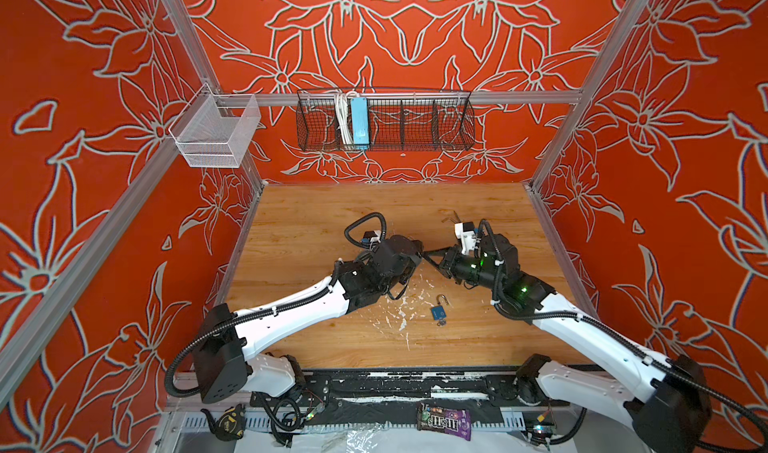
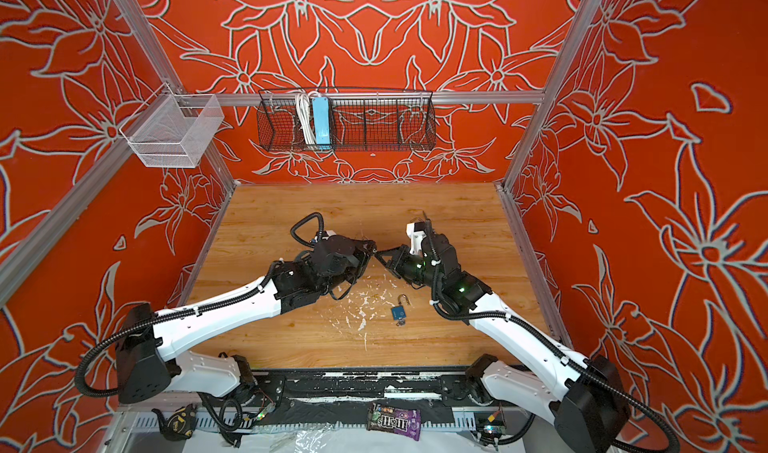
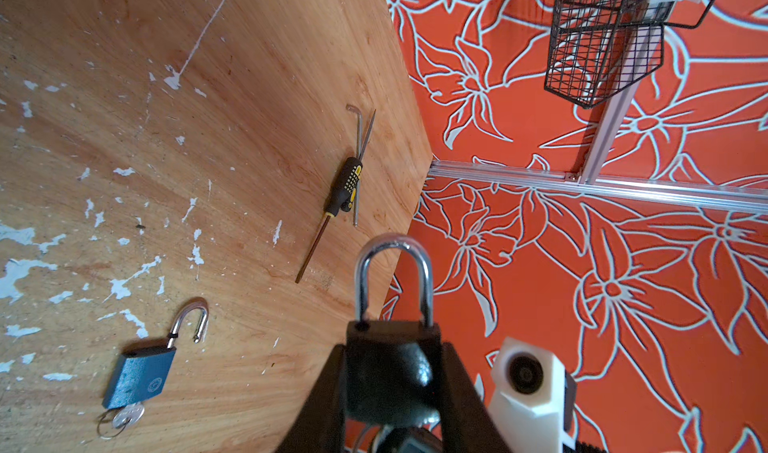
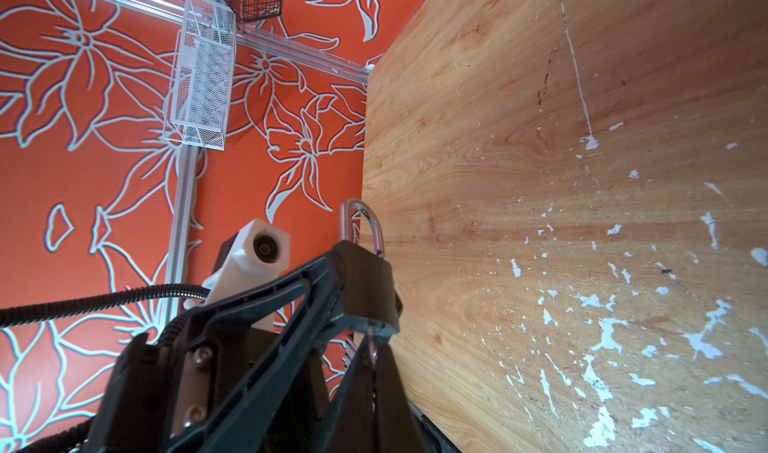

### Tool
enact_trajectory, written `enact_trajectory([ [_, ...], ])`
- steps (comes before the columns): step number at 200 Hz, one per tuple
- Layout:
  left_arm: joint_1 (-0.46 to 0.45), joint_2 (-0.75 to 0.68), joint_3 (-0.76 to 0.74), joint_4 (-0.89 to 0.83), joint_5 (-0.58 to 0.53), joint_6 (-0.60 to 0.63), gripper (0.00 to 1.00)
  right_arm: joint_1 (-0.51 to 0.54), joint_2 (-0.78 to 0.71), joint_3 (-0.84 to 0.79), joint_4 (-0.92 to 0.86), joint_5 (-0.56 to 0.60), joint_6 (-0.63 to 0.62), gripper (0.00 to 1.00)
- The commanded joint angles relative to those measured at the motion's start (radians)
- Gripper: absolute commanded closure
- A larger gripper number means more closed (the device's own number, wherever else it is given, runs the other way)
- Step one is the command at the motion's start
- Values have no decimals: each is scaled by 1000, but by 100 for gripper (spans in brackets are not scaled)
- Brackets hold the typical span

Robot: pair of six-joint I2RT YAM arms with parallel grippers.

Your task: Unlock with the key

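Well, my left pincer (image 3: 392, 359) is pinching the black padlock (image 3: 390, 372) by its two narrow sides. I hold it up in the air, over the middle of the wooden surface (image 3: 249, 97). Its shiny loop (image 3: 392, 264) is pushed down into the body, so I think it is not unlocked yet.

My right pincer (image 4: 375, 347) is pressed tight together just under the bottom of the lock. I think the key is pinched in there, but it is too small and hidden for me to be sure.

This lock is hard metal. It will not bend or break, and I think it is heavy for its size. Its sides look smooth, so it may slip or twist when the key turns. The narrow sides are the best place to hold it, because that leaves the loop and the bottom hole free. A key is thin and tiny, so its flat head is the part to pinch.

Down on the surface lies a blue padlock (image 3: 139, 374), its loop open and a silver key (image 3: 126, 414) in it.
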Motion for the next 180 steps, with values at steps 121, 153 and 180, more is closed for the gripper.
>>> enact_trajectory([
  [121,22,-36,63,-265,-49,83,100,3,-38,30,-32,18,-202,87],
  [153,42,-47,53,-281,-39,119,100,1,-47,41,-63,13,-238,82],
  [180,64,-57,65,-304,-19,250,100,-10,-53,93,-155,-5,-311,73],
])
